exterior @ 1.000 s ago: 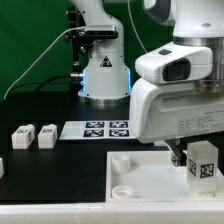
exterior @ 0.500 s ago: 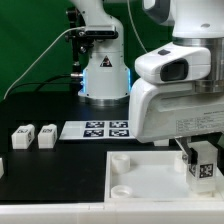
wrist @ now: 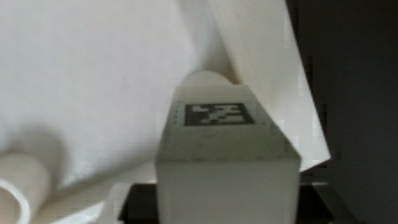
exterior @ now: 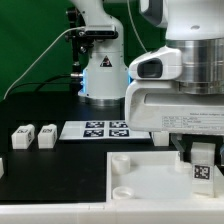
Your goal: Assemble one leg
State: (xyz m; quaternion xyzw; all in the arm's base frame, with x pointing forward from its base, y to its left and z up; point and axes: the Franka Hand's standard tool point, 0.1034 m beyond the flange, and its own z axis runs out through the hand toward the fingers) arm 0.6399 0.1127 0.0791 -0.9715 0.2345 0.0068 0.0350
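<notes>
My gripper [exterior: 203, 158] is shut on the leg [exterior: 203, 163], a small white post with a black-and-white marker on its face. It holds the leg upright over the right part of the white tray [exterior: 140, 182]. In the wrist view the leg [wrist: 222, 150] fills the middle, with a dark finger [wrist: 143, 202] on each side. Behind it lies the tray's white surface [wrist: 89, 80], with a round corner socket [wrist: 25, 186] beside it. Whether the leg's lower end touches the tray is hidden.
Two more white legs [exterior: 22, 137] [exterior: 46, 136] lie on the black table at the exterior view's left, and another part [exterior: 2, 166] shows at the edge. The marker board [exterior: 100, 129] lies behind the tray. A second robot base [exterior: 103, 75] stands at the back.
The arm has turned the gripper almost in place, with the leg still in the gripper. The loose legs have not moved.
</notes>
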